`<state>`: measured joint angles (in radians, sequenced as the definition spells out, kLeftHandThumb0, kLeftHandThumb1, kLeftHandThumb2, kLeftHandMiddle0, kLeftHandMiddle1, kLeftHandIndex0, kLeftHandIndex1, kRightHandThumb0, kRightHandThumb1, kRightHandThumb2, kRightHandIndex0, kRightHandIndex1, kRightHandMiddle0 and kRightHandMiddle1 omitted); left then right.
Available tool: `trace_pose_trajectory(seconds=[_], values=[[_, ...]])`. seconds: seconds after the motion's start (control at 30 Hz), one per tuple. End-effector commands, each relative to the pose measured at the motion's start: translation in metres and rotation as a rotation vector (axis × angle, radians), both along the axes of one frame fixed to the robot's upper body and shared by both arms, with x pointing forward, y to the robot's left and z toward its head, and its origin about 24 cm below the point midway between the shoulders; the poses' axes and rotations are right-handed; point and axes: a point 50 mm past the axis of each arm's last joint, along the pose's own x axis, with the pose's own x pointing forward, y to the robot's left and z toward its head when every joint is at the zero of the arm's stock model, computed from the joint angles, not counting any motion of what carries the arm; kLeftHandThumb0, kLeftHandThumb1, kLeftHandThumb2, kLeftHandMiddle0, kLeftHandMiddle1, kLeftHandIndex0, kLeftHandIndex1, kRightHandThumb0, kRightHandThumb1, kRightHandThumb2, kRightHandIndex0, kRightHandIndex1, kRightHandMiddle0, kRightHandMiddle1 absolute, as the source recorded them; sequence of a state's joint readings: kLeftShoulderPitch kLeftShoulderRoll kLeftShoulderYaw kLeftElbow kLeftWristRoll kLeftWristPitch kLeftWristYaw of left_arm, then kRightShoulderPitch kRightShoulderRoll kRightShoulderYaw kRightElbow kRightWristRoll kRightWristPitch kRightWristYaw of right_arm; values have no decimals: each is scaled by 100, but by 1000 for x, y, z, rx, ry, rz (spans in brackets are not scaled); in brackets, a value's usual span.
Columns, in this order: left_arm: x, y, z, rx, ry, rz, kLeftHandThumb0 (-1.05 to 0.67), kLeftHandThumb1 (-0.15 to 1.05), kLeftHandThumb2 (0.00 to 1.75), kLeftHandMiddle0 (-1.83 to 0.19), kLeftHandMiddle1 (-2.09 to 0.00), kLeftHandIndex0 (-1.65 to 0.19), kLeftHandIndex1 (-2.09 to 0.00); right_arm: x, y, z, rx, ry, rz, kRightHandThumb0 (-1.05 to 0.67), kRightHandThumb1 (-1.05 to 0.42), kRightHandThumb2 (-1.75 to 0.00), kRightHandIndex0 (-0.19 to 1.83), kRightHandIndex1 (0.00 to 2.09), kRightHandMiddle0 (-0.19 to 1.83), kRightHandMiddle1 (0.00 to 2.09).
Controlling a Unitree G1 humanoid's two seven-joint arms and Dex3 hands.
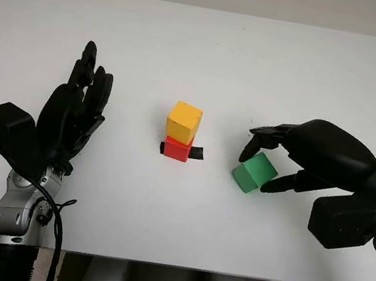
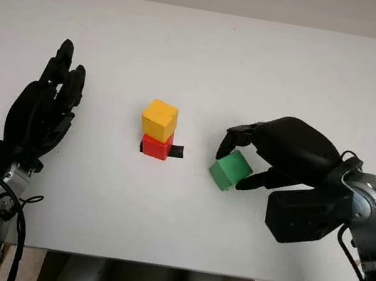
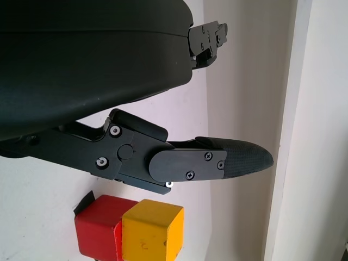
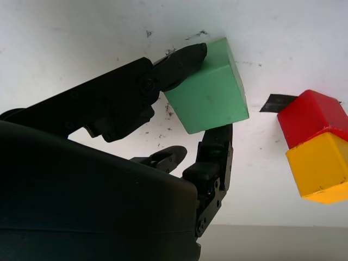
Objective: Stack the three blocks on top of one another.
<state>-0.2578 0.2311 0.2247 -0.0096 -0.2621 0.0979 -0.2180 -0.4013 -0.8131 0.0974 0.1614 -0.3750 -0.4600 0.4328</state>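
Right hand [image 1: 270, 165] fingers [image 4: 182, 57] clamped on green block [image 1: 254, 172], block tilted, right of the stack, low over the white surface [image 1: 203, 49]. Yellow block [image 1: 183, 122] sits on red block [image 1: 177, 148] at centre, over a black tape mark [image 1: 197, 153]. Left hand [image 1: 74, 111] open, raised at left, well apart from the stack.

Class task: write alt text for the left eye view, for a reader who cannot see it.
On a white table, the right hand grips a tilted green block in its fingers, just right of a yellow block stacked on a red block. The left hand is open at the table's left side.
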Motion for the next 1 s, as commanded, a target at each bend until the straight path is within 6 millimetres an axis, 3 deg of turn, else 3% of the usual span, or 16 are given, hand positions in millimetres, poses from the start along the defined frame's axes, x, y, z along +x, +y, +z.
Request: trace_pose_trajectory(seconds=[0.0,0.17,0.43,0.97], values=[[-2,0,0,12,0,-2,-72,105,41,19,0,19,0,4,-3,8,83,-1,-30,-33,-91,-5,53,6,52,117],[-2,0,-1,15,12,-5,-74,105,40,19,0,19,0,9,-6,11,247,80,-80,-30,-90,-5,50,4,49,120],[-3,0,-3,28,18,-1,-74,105,42,19,0,19,0,16,-4,19,360,114,-107,-36,-91,-5,49,4,45,132],[-4,-4,-6,32,28,2,-74,105,44,19,0,19,0,40,11,68,610,165,-98,-34,-89,-6,51,6,39,155]])
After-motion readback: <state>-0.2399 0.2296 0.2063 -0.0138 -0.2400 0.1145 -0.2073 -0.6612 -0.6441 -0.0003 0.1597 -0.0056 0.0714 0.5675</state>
